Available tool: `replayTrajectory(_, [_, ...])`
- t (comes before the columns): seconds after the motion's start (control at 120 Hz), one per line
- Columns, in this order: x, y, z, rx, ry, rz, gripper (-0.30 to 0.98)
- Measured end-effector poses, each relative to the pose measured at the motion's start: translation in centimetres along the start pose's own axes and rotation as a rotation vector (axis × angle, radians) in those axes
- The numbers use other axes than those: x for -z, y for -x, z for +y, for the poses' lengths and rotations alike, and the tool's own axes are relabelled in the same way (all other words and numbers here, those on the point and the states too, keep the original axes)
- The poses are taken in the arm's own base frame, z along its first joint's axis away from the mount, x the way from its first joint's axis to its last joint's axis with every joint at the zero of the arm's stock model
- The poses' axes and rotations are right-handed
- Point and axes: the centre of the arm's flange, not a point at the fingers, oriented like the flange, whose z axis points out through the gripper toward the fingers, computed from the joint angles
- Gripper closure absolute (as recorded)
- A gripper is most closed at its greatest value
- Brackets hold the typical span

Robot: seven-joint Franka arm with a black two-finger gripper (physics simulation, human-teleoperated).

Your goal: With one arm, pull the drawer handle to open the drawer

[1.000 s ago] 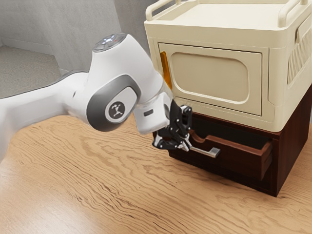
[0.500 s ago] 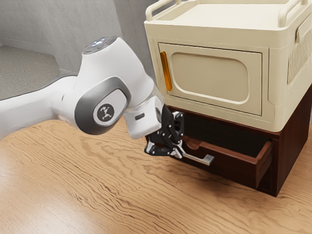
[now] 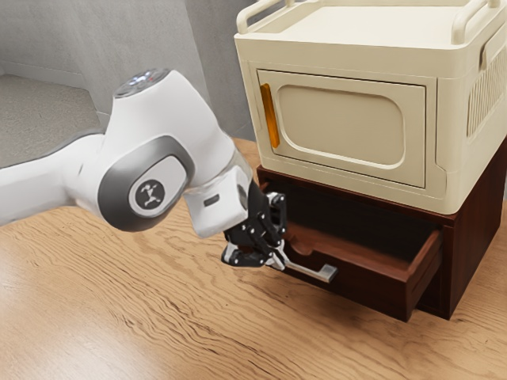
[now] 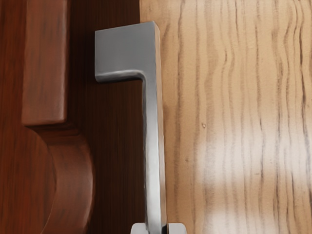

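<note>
Drawer (image 3: 371, 290) stands partly open, slid out toward the near side from the cabinet (image 3: 474, 245) under the cream box (image 3: 459, 142). The gripper (image 3: 277, 257) pinches the handle (image 3: 313, 271) toward its end at the exterior view's left, one fingertip on each side of the bar. The arm (image 3: 150, 115) comes in from the exterior view's left, over the table (image 3: 158, 317).

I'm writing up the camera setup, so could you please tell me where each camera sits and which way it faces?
Exterior view: beside the arm, looking slightly down at the drawer; the arm and claw show.
Wrist view: at the arm's wrist, facing down past the fingertips, pale at the lower edge, toward the handle.
Shared: handle, opened drawer, table.
</note>
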Motion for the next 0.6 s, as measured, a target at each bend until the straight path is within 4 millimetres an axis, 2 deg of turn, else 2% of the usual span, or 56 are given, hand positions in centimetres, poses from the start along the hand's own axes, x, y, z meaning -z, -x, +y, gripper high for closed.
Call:
replayTrajectory(0.192, [-0.3,-0.1,0.9,0.012,0.007,0.002,0.74])
replayTrajectory(0.6, [1.6,0.2,4.3,0.036,0.006,0.017,0.77])
